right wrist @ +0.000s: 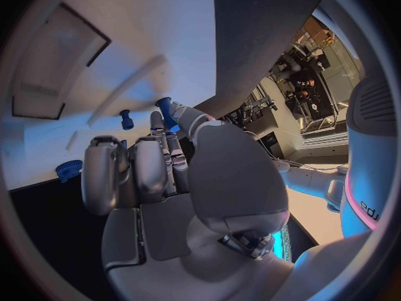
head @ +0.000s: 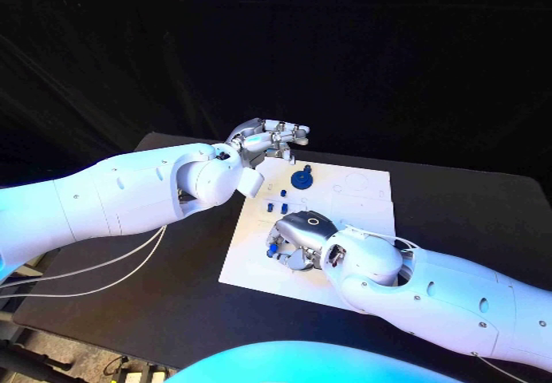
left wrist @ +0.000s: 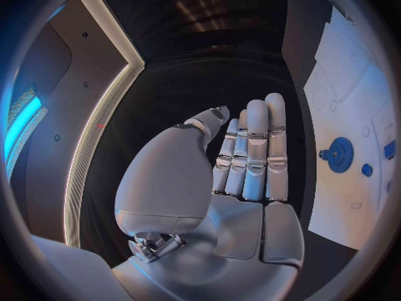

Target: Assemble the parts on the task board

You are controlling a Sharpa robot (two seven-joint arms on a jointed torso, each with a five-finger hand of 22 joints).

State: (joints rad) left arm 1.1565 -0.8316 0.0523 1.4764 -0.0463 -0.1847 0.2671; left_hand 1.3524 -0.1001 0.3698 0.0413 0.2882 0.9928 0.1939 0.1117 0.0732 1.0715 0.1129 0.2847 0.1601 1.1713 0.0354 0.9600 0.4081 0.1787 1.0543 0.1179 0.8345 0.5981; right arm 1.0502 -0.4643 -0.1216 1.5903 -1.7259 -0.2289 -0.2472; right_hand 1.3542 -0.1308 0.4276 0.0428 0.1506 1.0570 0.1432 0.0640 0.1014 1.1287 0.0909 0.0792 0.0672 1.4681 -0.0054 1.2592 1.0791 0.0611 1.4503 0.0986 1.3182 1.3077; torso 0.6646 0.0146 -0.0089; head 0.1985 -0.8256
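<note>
Right hand [head: 301, 238] at centre frame curls down on the task board [head: 356, 209], thumb and a finger opening around a small blue part [right wrist: 164, 108], likely letting it go | left hand [head: 267, 140] hovers empty, fingers straight, above the blue gear [head: 302, 177] | black tabletop [head: 460, 207] | no legible writing

Blue parts [head: 301, 178] on white task board [head: 362, 209], black table [head: 172, 295].
</note>
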